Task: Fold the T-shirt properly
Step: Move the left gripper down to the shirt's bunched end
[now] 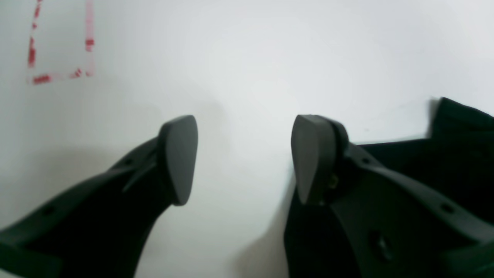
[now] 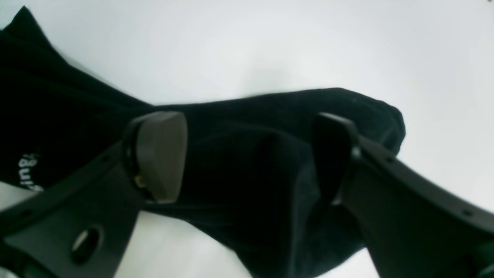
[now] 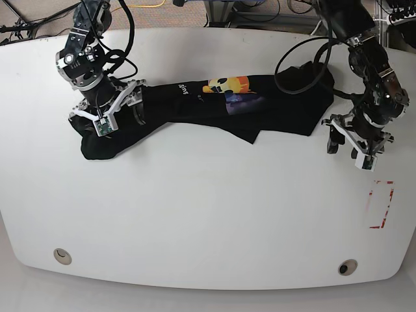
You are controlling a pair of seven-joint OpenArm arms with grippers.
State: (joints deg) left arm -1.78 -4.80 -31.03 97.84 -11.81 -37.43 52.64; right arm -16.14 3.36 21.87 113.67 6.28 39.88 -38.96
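The black T-shirt (image 3: 195, 107) lies bunched in a long strip across the far half of the white table, its yellow-orange face print (image 3: 229, 84) facing up. My right gripper (image 3: 107, 112) hovers over the shirt's left end. In the right wrist view this gripper (image 2: 247, 158) is open, its fingers straddling a rumpled fold of T-shirt (image 2: 251, 127) with white lettering (image 2: 29, 172) nearby. My left gripper (image 3: 349, 146) is just off the shirt's right end. In the left wrist view it (image 1: 243, 158) stands open over bare table, the T-shirt edge (image 1: 459, 154) beside its right finger.
A red dashed rectangle (image 3: 381, 205) is marked on the table near the right edge, also seen in the left wrist view as red marks (image 1: 58, 58). Two round holes (image 3: 62, 255) (image 3: 346, 267) sit near the front edge. Cables (image 3: 143, 5) run behind the table.
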